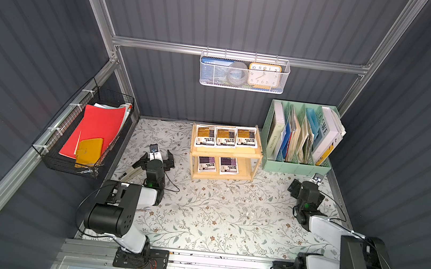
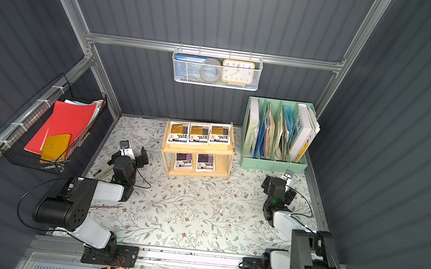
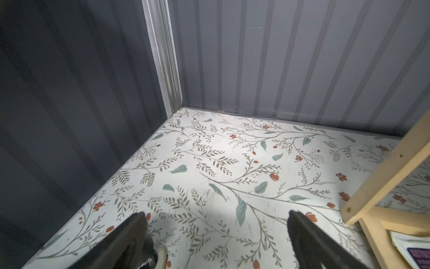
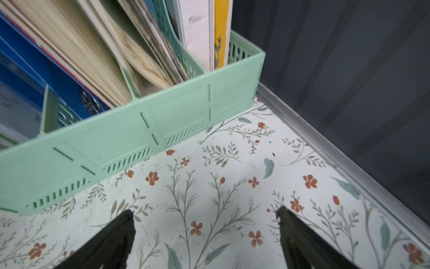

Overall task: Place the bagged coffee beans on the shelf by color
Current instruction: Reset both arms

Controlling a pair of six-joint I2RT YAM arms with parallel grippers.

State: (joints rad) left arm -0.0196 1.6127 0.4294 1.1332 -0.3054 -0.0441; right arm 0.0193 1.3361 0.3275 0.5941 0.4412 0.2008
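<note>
The light-wood shelf point(image 1: 227, 153) point(image 2: 198, 150) stands at the back middle of the floral table. Its top tray holds three orange-labelled coffee bean bags point(image 1: 225, 137) point(image 2: 199, 133) side by side. Two purple-labelled bags point(image 1: 207, 164) point(image 2: 205, 162) lie on the lower tier. My left gripper point(image 1: 157, 157) point(image 3: 217, 213) hovers open and empty left of the shelf, whose post point(image 3: 384, 172) and one purple bag corner point(image 3: 414, 253) show in the left wrist view. My right gripper point(image 1: 307, 184) point(image 4: 204, 210) is open and empty, right of the shelf, in front of the organizer.
A mint-green file organizer point(image 1: 297, 167) point(image 4: 130, 139) full of books stands at the back right. A black wire basket point(image 1: 83, 130) with a red folder hangs on the left wall. A white mesh basket point(image 1: 244, 73) with a clock hangs on the back wall.
</note>
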